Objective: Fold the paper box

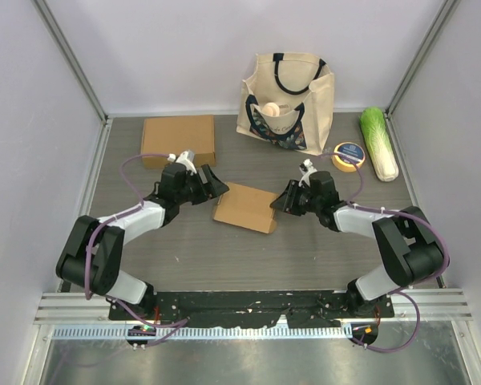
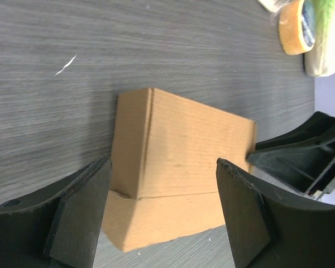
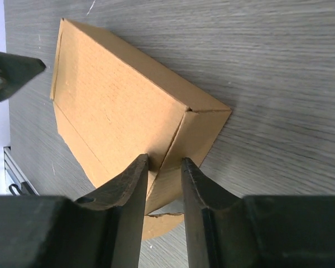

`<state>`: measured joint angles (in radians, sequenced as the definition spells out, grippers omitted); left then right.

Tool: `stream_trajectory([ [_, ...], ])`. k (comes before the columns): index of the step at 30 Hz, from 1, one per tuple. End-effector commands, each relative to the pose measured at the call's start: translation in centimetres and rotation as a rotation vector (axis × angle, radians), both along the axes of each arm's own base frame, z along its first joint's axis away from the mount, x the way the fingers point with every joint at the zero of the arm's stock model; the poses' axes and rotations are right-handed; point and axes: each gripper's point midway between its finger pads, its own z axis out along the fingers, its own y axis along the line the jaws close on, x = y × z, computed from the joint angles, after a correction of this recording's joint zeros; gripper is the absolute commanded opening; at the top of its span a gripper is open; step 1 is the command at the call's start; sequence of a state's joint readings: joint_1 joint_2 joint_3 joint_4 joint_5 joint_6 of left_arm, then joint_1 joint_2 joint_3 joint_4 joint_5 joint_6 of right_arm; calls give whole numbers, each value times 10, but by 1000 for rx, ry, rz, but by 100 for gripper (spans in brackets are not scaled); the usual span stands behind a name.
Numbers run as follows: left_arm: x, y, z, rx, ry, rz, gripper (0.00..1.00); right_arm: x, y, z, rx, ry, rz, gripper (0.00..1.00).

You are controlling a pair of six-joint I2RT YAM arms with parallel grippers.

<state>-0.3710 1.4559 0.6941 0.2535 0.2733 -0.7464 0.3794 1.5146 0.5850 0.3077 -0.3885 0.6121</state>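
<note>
The brown paper box (image 1: 246, 207) lies partly folded in the middle of the table. My left gripper (image 1: 215, 185) hovers at its left end, open wide. In the left wrist view the box (image 2: 178, 162) shows between the spread fingers (image 2: 84, 218), apart from both of them. My right gripper (image 1: 279, 200) is at the box's right end. In the right wrist view its jaws (image 3: 164, 160) stand a narrow gap apart, straddling the corner fold of the box (image 3: 117, 106) where the end flap meets the top. Whether the pads touch the cardboard I cannot tell.
A shallow, closed cardboard box (image 1: 178, 140) lies at the back left. A cream tote bag (image 1: 287, 100) stands at the back centre, with a yellow tape roll (image 1: 349, 156) and a toy cabbage (image 1: 379, 143) to its right. White walls enclose the table.
</note>
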Motion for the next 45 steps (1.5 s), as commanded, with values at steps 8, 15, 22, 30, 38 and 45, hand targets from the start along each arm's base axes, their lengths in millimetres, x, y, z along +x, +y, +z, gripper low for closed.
stream_trajectory([
  [8, 0, -10, -11, -95, -29, -57, 88, -4, -32, -23, 114, 96, -45, 29],
  [15, -12, -27, -19, -210, 32, -119, 86, -5, -39, -32, 169, 137, -69, 27],
  [22, -17, -28, -33, -223, 62, -97, 86, 0, -47, -39, 196, 162, -95, 27],
  [30, -18, -62, -28, -406, 123, -170, 81, 4, -47, -38, 193, 154, -95, 27],
  [38, -26, -63, -19, -565, 187, -120, 58, 6, -49, -24, 91, 83, -70, 41],
  [45, -54, -52, -24, -592, 397, -35, 48, -10, -50, 26, -304, -91, -32, 67],
])
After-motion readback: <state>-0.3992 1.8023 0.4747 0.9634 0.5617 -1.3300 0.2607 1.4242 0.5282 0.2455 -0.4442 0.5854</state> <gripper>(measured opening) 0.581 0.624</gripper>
